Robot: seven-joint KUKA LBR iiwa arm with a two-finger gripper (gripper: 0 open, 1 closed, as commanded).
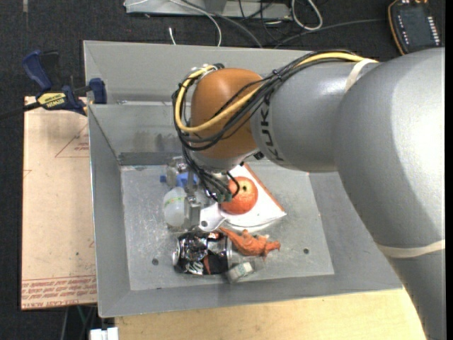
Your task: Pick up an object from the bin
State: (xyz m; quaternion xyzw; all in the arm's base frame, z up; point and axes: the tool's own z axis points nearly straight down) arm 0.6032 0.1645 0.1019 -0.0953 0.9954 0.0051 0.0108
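Arm (340,105) came in from the right, with its orange cover (219,112) and yellow and black cables (185,119) over the middle of the grey bin (106,190). The pincer (192,222) hung low below the cover, over the bin floor's front-middle. Whether it was open or closed: cannot tell, as the wrist hardware hid it. Nothing was seen gripped.

Things nearest the pincer:
- White rounded thing (173,209), just beside it on the left, contact unclear.
- Black crushed drink can, shiny, right in front of it near the bin's front wall.
- Small blue piece (185,180), just behind, partly hidden by the wrist.

To the right, a red-orange ball (242,197) sat on a white flat sheet (267,207) with an orange edge. An orange toy figure (253,243) lay at that sheet's front edge, next to the can. A small pale block (241,270) lay at the can's right end, closest to the front wall. All of these clustered in the floor's middle and front.
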